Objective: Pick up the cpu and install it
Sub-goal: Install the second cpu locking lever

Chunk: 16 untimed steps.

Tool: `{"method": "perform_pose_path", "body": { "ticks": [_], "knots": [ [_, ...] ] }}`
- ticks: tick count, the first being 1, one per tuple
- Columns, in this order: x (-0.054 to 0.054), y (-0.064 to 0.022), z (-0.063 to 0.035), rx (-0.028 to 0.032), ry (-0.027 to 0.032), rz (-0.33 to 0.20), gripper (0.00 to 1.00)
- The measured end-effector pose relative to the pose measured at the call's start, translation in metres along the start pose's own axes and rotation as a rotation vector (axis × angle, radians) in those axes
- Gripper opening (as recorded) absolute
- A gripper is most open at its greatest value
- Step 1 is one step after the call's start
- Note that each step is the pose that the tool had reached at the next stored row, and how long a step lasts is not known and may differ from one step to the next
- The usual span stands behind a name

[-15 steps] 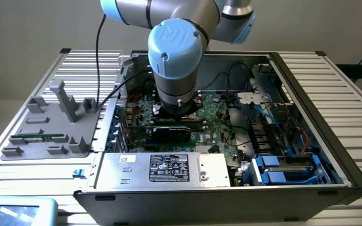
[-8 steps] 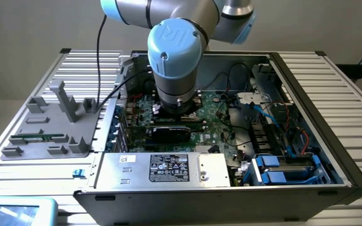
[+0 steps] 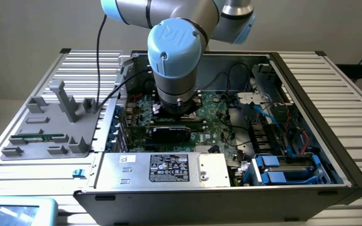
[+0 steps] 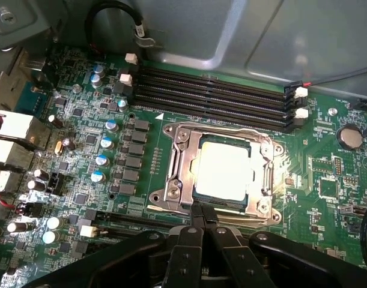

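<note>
Look at the socket (image 4: 222, 174) on the motherboard (image 4: 111, 156) first, since everything else sits relative to it. The cpu (image 4: 224, 171) lies inside the socket's metal frame, its shiny silver top facing up and a thin rim showing around it. From the wrist view it looks seated flat and roughly square to the frame, though you cannot judge from here whether it has dropped fully onto the contacts.

The gripper (image 4: 198, 219) hangs just beside the socket's near edge, its fingertips pressed together with nothing between them. The tips sit at or just over the frame's edge; whether they touch it is hard to tell. They are not pinching the cpu.

Beyond the socket, on the far side from the gripper, you see the four dark memory slots (image 4: 213, 90), all unfilled. To the side of the socket stand rows of small capacitors (image 4: 105, 144).

In the exterior view, the arm (image 3: 175, 56) reaches down into the open computer case (image 3: 307, 94), with the wrist low over the board. Well apart from the socket, outside the case on the exterior view's left, sits the grey parts fixture (image 3: 49, 127) with a long green memory stick (image 3: 37, 138) resting in it.

So, as you can judge it: the pick and the placing look done, with the chip in the socket and released. The frame appears not yet clamped over the chip, so locking it down seems to be what remains.
</note>
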State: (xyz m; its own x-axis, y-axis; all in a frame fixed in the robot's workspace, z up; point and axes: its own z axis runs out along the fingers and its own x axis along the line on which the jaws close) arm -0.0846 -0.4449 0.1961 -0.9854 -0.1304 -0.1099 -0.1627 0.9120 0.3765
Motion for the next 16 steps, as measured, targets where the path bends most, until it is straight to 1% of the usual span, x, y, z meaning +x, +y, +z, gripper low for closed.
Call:
{"method": "perform_pose_path", "body": {
  "ticks": [10, 12, 16],
  "knots": [
    [0.0001, 0.0, 0.001, 0.0001, -0.0012, 0.0, 0.09],
    [0.0001, 0.0, 0.0011, -0.0022, -0.0029, -0.001, 0.09],
    [0.0001, -0.0002, 0.0015, -0.0035, -0.0036, -0.001, 0.09]
  ]
}}
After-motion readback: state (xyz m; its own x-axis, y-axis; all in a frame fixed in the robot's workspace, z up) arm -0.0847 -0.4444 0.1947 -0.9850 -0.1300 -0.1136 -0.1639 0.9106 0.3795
